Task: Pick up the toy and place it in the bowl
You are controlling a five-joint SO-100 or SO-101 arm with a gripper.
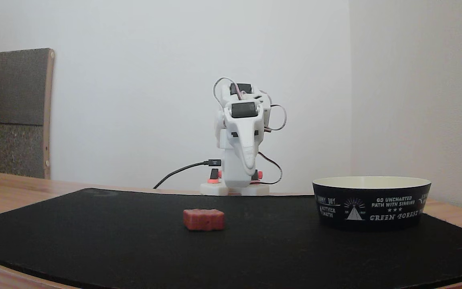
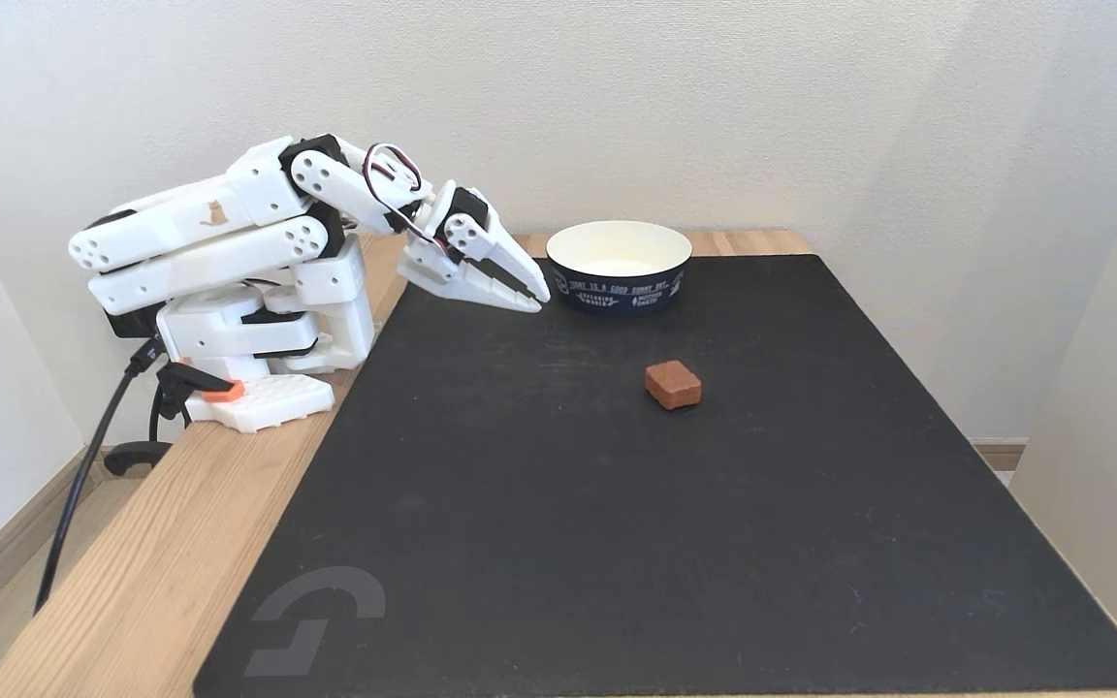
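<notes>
The toy (image 2: 673, 384) is being left alone mid-mat (image 2: 811, 543), bowl (image 2: 619, 281) sitting far behind it; gripper (image 2: 531, 298) is being held folded, jaws probably closed.

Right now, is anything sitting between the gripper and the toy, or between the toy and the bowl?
Nothing visible. In a fixed view the gripper, jaws together, hangs over the black mat beside the bowl. The toy lies alone on bare mat, apart from both. Only open mat separates toy from gripper and toy from bowl.
</notes>
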